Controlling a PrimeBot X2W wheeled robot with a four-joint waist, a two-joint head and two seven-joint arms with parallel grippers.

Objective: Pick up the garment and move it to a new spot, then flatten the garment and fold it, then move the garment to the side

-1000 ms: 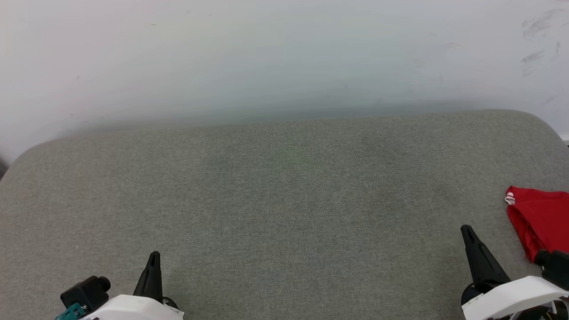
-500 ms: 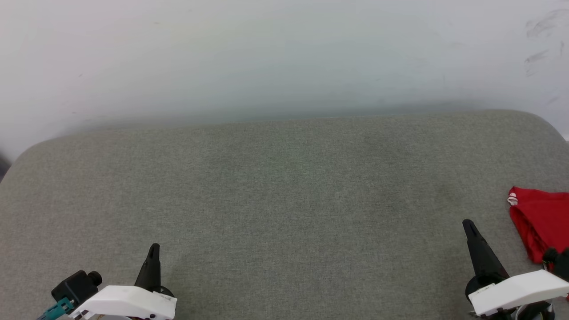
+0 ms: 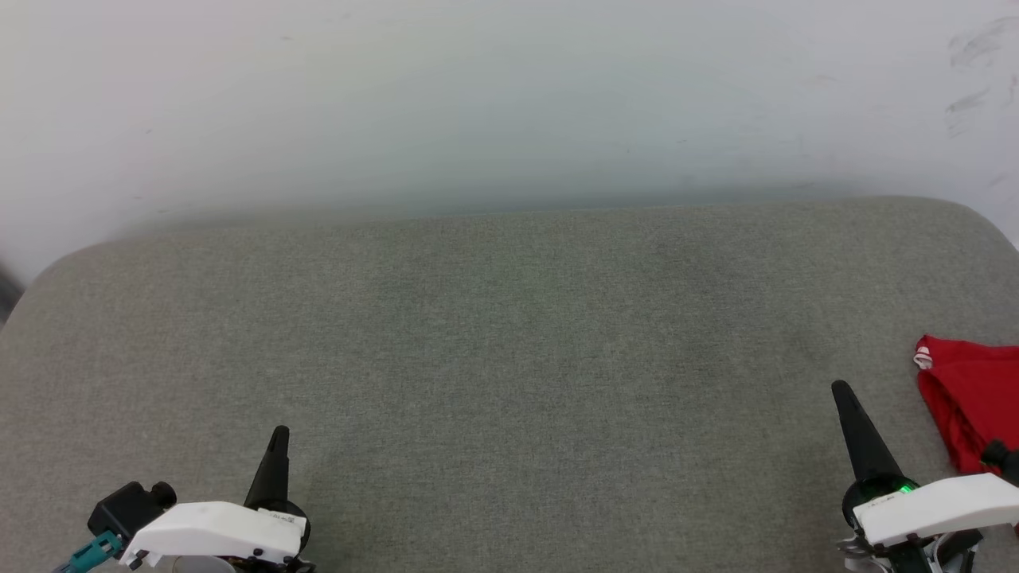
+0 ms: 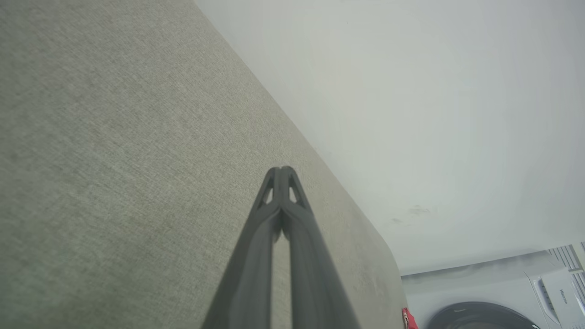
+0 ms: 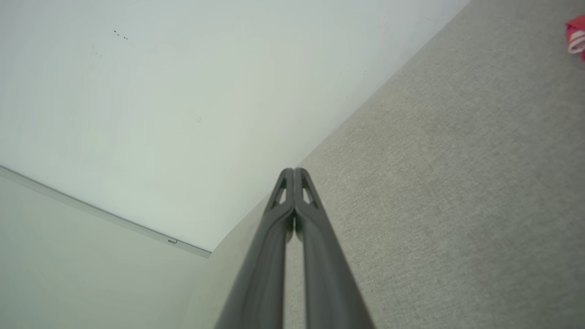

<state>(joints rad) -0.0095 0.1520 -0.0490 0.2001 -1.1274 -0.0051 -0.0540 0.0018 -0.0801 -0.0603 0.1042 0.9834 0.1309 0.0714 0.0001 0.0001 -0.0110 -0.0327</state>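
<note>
Shirt [image 3: 967, 402] seen bunched at worktop [image 3: 509, 358] right edge; left pincer [image 3: 279, 434], right pincer [image 3: 839, 390] clenched empty, poised over front edge.

left gripper [image 3: 278, 436]: long black tapered fingers, slotted near the tips | left shell [image 3: 215, 532]: was white, with small printed label | camera block [image 3: 127, 509]: was black, teal plug [image 3: 91, 551] beside it | right gripper [image 3: 839, 390]: matched | right shell [image 3: 939, 503]: was white | green light [image 3: 901, 487]: glowed at finger base

We see a matt grey woven-cloth surface [image 3: 509, 358], soft red cloth garment [image 3: 967, 398], smooth pale wall [image 3: 478, 103]
</note>
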